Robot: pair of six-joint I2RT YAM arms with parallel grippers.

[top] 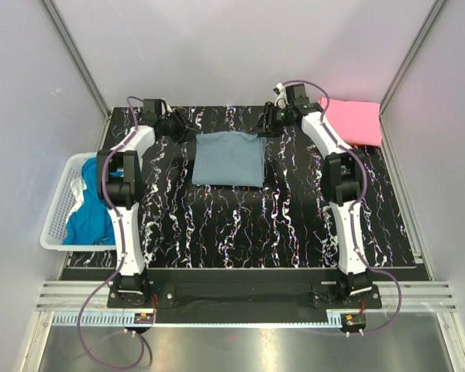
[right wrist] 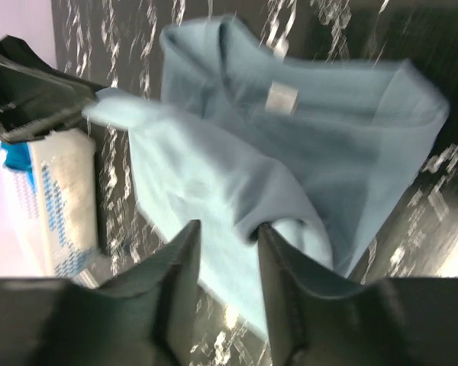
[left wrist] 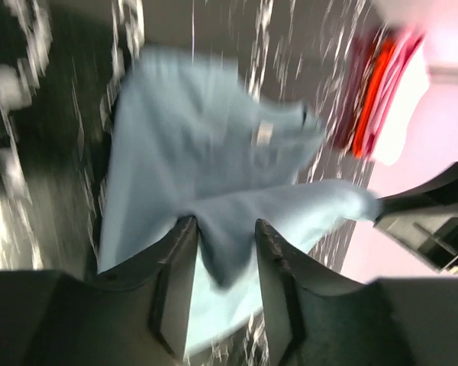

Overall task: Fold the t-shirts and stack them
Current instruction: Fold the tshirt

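Shut in on three sides by plain pale walls [top: 232,46], faintly lilac under soft, even light, with slim aluminium posts [top: 77,58] slanting up at the two far corners. Filled in the middle by a table [top: 279,232] with a black top veined in white. Edged at the near side with ribbed aluminium rails [top: 248,296], then a brushed metal sheet [top: 240,349] catching a dull glare.

Bright, even light from above fills the overhead view, sharp throughout, with only soft shadows on the black white-veined tabletop [top: 294,232] and pale glare along the brushed metal strip [top: 232,345] past its near edge. Both wrist views are motion-blurred: the dusty grey-blue cloth t-shirt [left wrist: 198,145] smears, and the pink cloth t-shirt [left wrist: 450,130] washes out.
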